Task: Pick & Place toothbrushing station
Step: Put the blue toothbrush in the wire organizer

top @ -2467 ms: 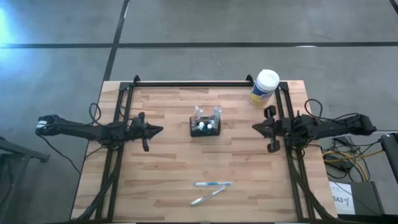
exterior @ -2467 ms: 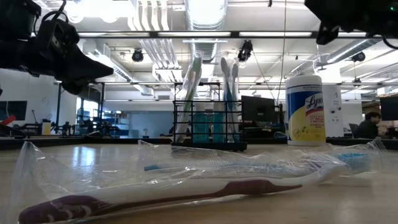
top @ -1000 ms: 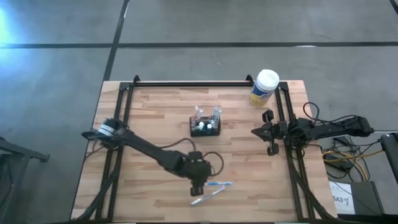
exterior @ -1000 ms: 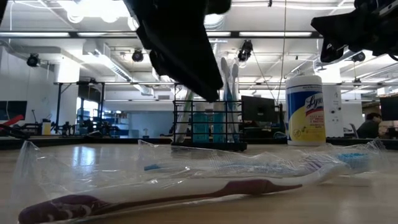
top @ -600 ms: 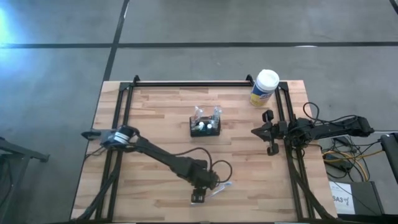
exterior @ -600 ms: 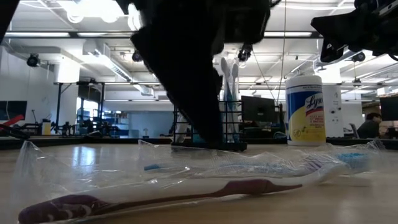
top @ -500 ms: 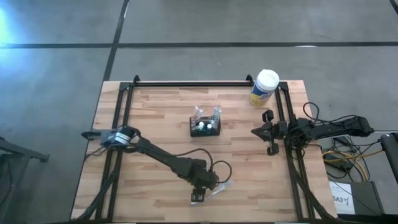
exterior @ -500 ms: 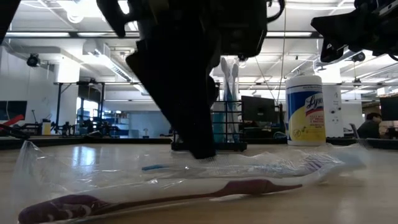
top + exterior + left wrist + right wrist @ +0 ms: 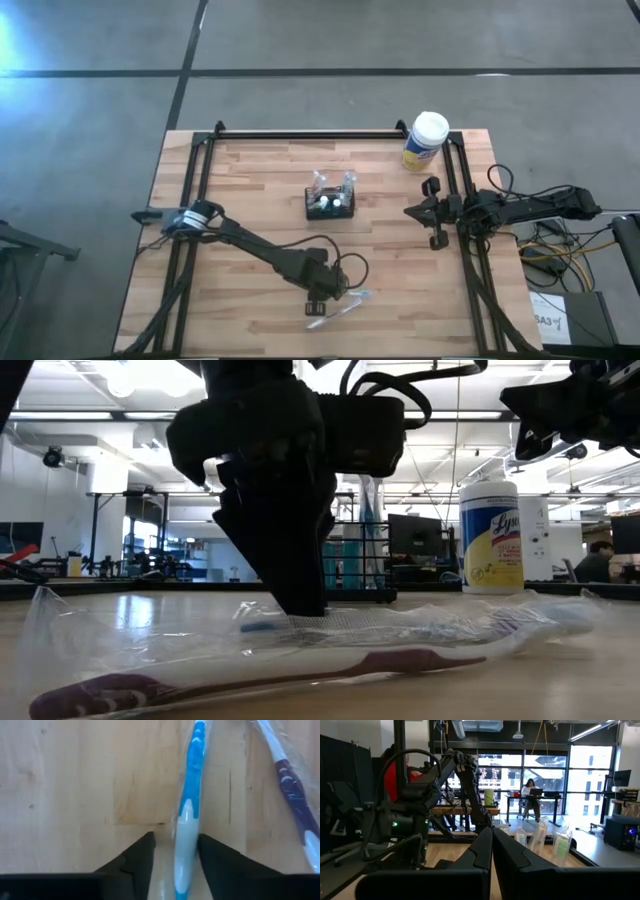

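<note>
black mesh caddy with slatted sides [image 9: 331,203] sits mid-table in your high view, toothbrushes standing in it, well apart from both arms. the left gripper [image 9: 322,299] covers one end of the blue-and-white wrapped toothbrush [image 9: 352,296] near the front edge. in your low view the dark left arm hides the left half of the caddy [image 9: 360,565]. your left wrist view shows the fingers [image 9: 141,852] apart, straddling the blue toothbrush handle [image 9: 189,815], with no grip you can confirm; a purple toothbrush [image 9: 291,795] runs off frame. right wrist view: the right gripper [image 9: 492,851] is pressed together, empty.
</note>
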{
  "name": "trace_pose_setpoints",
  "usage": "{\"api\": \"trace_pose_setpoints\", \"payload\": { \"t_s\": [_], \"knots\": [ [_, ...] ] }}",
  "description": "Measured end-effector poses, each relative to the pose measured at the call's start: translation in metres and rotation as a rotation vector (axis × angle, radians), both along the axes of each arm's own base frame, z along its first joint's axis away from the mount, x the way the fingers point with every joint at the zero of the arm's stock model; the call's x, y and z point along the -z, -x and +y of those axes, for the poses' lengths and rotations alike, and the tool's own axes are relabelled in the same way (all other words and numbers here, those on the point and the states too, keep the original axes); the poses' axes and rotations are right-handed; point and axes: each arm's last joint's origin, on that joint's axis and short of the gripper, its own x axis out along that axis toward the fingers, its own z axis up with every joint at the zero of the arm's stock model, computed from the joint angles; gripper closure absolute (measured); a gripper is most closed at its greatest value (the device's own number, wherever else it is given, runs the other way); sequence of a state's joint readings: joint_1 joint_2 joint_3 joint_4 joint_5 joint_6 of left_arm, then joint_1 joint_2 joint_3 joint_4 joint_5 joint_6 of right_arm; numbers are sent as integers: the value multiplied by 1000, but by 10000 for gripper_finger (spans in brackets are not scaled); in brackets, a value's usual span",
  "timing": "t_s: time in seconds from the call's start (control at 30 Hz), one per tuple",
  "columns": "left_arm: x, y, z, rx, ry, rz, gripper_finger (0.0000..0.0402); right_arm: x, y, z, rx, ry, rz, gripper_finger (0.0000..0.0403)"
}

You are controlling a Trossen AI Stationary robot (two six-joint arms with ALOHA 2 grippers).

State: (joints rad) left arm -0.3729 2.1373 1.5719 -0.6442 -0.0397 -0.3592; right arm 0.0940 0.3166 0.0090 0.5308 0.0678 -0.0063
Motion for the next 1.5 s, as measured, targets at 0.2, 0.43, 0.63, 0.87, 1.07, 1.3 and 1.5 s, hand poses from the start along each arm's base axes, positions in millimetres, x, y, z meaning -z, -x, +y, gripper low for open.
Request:
{"api": "trace_pose_setpoints", "payload": {
  "t_s": [0.2, 0.43, 0.63, 0.87, 1.07, 1.3, 1.5],
  "knots": [
    [-1, 1, 1, 29, -45, -12, 358, 0, 0, 0, 0, 0, 0, 394],
    [-21, 6, 6, 36, -107, -64, 370, 0, 0, 0, 0, 1, 1, 394],
    [-66, 22, 14, 21, -153, -200, 383, 0, 0, 0, 1, 1, 1, 394],
    [-107, 73, 35, -32, -111, -478, 383, 0, 0, 0, 1, 1, 1, 394],
    [-112, 136, 61, -102, -19, -781, 383, 0, 0, 0, 1, 1, 0, 394],
    [-93, 187, 82, -184, 21, -1045, 383, 0, 0, 0, 3, 0, -2, 394],
    [-68, 201, 90, -218, 18, -1144, 383, -2, 0, 0, 2, -6, -23, 394]
  ]
}}
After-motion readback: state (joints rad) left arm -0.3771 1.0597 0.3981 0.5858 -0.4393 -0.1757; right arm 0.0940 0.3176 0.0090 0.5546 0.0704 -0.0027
